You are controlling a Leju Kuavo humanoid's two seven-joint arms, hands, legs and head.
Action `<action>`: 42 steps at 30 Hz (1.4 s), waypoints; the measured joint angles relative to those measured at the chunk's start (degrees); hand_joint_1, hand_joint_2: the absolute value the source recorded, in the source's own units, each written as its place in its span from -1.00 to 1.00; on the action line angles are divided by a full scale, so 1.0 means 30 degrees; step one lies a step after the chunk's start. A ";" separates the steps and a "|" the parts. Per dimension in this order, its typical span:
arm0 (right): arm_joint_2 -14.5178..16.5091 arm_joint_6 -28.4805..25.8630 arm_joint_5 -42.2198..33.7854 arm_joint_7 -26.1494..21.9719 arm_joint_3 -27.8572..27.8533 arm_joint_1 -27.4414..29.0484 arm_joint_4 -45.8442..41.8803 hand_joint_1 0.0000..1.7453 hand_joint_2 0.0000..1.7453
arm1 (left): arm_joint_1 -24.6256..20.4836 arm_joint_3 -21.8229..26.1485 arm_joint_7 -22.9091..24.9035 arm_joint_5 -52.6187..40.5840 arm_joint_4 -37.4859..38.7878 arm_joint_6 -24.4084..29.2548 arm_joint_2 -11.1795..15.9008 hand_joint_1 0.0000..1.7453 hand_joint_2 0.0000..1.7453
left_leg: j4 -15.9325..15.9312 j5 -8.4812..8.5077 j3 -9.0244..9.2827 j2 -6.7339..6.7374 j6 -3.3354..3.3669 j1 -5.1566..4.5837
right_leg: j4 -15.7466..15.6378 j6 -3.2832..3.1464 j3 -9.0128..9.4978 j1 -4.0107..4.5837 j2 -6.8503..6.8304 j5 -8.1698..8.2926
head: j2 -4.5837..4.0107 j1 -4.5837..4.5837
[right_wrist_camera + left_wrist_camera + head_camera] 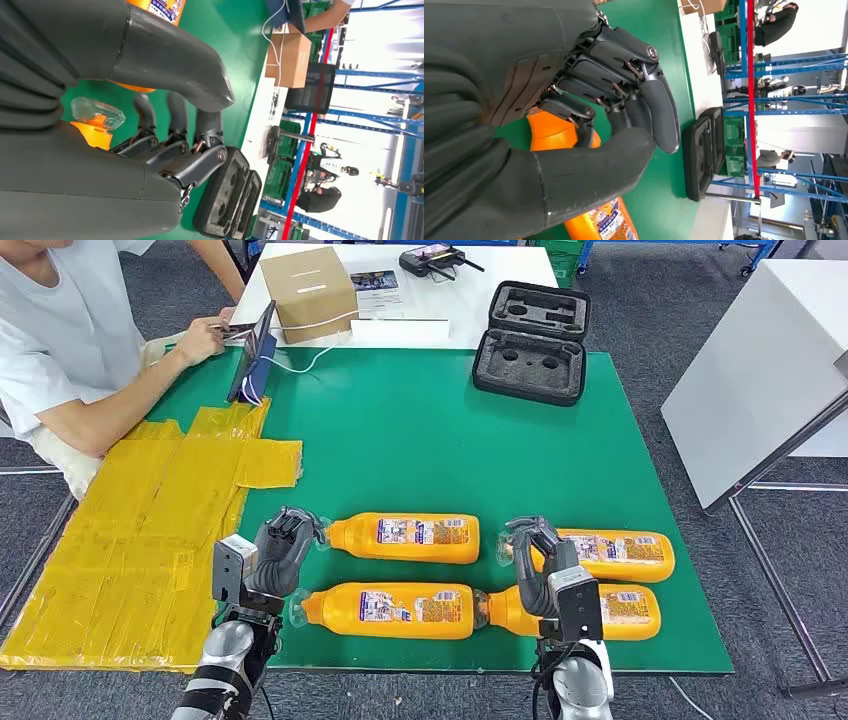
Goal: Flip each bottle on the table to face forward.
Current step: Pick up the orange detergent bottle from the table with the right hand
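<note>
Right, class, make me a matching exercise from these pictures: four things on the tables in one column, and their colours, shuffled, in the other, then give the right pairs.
Things:
1. bottles
2. foam-lined case
3. cardboard box
4. taped sheet

Colours:
A. brown
B. yellow
C. orange
D. black

Pairs: 1-C, 2-D, 3-A, 4-B

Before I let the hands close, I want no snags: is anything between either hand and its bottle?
Nothing visible. Both hands are in the air, well above the bottles. Bare green mat lies around them.
</note>
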 joint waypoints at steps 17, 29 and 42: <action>-0.2782 -0.5889 -0.1628 -0.0606 0.5958 0.0123 -0.3383 1.00 1.00 | 0.4788 -0.4517 0.1632 -0.5348 -1.0308 1.1612 0.2903 1.00 1.00 | -0.0008 -0.0016 0.0022 -0.0067 -0.0007 0.0016 | -0.0001 0.0002 0.0030 0.0005 -0.0040 -0.0062 | 0.0000 0.0000; -0.3308 -0.6273 -0.0921 -0.0420 0.6506 -0.0121 -0.3657 -1.00 1.00 | 0.4969 -0.4863 0.1821 -0.5597 -1.1160 1.1628 0.3464 -0.81 1.00 | -0.0004 -0.0010 0.0030 -0.0071 -0.0001 0.0013 | 0.0000 0.0007 0.0051 0.0005 -0.0042 -0.0060 | 0.0000 -0.0002; -0.4168 -0.6894 0.5763 0.3642 0.6958 -0.1404 -0.3207 -1.00 -1.00 | 0.5043 -0.4757 0.2466 -0.5992 -1.1515 1.1373 0.3570 -1.00 1.00 | -0.0005 -0.0006 0.0032 -0.0072 0.0002 0.0012 | 0.0001 0.0006 0.0059 0.0003 -0.0042 -0.0058 | 0.0000 0.0000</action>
